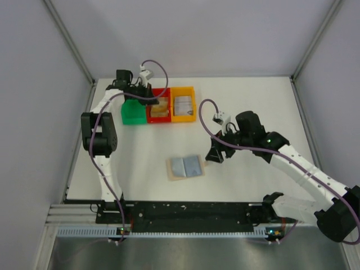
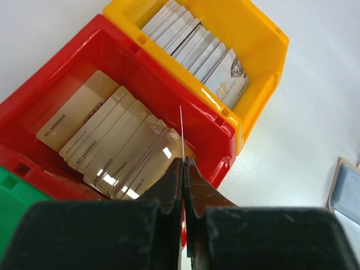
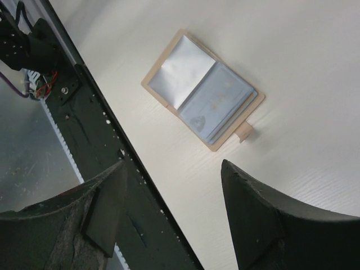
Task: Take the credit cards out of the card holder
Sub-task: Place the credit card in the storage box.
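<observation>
Your left gripper is pressed shut over the red bin, and a thin pale card stands edge-on out of its tips, pinched between them. Below it you see a fanned stack of tan cards lying in the red bin, each printed with a number that starts "NO 8888"; the last digits are too small to read. Next to it, the yellow bin holds a row of silver cards, and the front one carries an emblem and lettering that reads as "VIP". A corner of the green bin shows on the other side of the red one. From above, the three bins sit touching in a row at the far left of the table, green, red, then yellow, with your left gripper over the red one. The card holder lies open and flat in the middle of the table, well apart from the bins, blue-grey lining up and tan edge showing around it. Your right gripper hangs just to its right with its fingers spread apart and nothing between them. In its wrist view the card holder shows one glossy clear pocket, one blue-grey pocket with a faint mark you cannot read, and a small tan tab on one edge.
</observation>
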Controlling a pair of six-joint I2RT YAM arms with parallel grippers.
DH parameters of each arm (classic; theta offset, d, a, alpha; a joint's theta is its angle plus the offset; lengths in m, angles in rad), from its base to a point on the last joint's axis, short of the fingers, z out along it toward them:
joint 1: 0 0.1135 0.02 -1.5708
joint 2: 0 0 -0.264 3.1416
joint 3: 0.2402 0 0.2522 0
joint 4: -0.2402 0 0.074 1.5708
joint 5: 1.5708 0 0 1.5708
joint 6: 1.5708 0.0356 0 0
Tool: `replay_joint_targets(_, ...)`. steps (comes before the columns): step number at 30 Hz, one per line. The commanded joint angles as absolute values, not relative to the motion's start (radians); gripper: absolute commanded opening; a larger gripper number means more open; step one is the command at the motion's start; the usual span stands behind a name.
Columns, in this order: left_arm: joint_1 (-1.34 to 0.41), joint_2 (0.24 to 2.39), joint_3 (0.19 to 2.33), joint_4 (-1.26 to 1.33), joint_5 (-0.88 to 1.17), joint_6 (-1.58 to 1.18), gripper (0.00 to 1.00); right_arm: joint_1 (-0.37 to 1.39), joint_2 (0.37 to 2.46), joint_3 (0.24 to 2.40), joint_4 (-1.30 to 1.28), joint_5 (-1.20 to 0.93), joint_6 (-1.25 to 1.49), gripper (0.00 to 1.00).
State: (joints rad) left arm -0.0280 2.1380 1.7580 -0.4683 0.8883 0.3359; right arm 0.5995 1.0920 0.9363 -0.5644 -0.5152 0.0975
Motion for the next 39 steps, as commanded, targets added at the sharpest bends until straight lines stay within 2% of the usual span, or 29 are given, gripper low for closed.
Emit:
replay_joint_targets(1,-0.031,2.177,1.790,-0.489,0.920,0.351,0.00,0.589,1.094,0.956,-0.523,-0.537,0.087,0.67)
replay_joint_targets(5,-0.038,2.203,1.802,-0.506,0.916,0.360,0.01,0.589,1.094,0.954,-0.519,-0.549,0.089,0.67)
replay_joint_targets(7,-0.043,2.217,1.813,-0.523,0.914,0.364,0.04,0.589,1.094,0.956,-0.517,-0.557,0.094,0.67)
replay_joint_targets(13,-0.048,2.203,1.809,-0.532,0.856,0.362,0.24,0.589,1.088,0.953,-0.514,-0.565,0.098,0.67)
replay_joint_targets(18,-0.048,2.175,1.802,-0.537,0.792,0.364,0.35,0.589,1.085,0.950,-0.512,-0.574,0.098,0.67)
replay_joint_targets(28,-0.048,2.085,1.780,-0.531,0.646,0.356,0.64,0.591,1.077,0.940,-0.505,-0.581,0.101,0.66)
replay_joint_targets(34,-0.049,2.002,1.753,-0.514,0.588,0.325,0.83,0.589,1.072,0.937,-0.503,-0.568,0.112,0.66)
replay_joint_targets(39,-0.058,1.858,1.678,-0.448,0.493,0.171,0.97,0.591,1.083,0.943,-0.505,-0.512,0.141,0.66)
